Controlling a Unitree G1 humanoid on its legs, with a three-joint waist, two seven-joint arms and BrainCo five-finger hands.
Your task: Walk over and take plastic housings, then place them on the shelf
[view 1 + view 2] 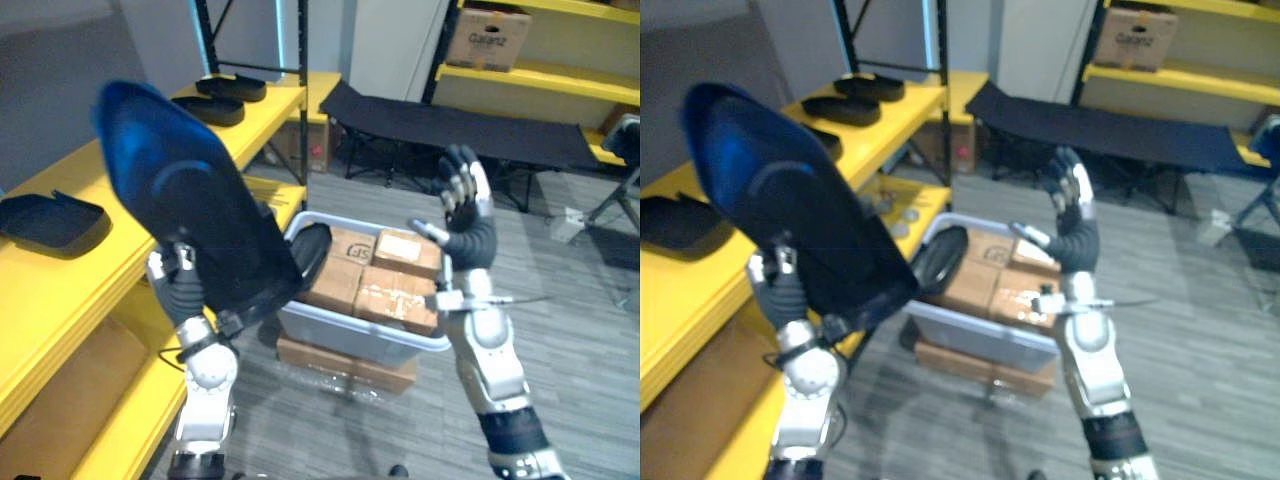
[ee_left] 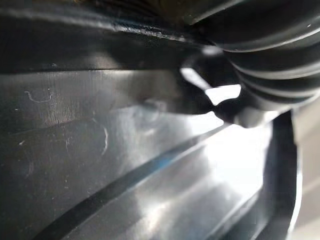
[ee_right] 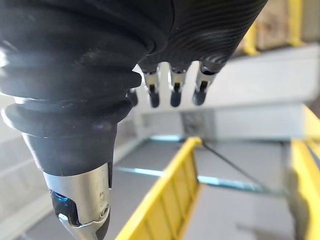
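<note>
Far left there's a long yellow metal shelf rack [image 1: 70, 275] w/ a flat black plastic housing [image 1: 50, 222] lying on its top board, and two more black oval plastic housings [image 1: 215, 110] further along. Next over, a big dark blue-black oval plastic housing [image 1: 190, 200] is up in the air, tilted, by the shelf edge, w/ the left hand [image 1: 175, 282] at its lower left edge. Can't tell how that hand grips it tbh. Mid-room on the grey plank floor [image 1: 580, 330] there's a grey plastic crate [image 1: 350, 335] full of brown cardboard boxes [image 1: 375, 280], plus a black housing [image 1: 312, 255] leaning at the crate's left end. Over the crate the right hand [image 1: 465, 205] is raised, spread wide, holding nothing. Behind it is a black folding cot [image 1: 460, 125], and back-right are yellow shelves [image 1: 540, 75] w/ a brown cardboard carton [image 1: 488, 38].
</note>
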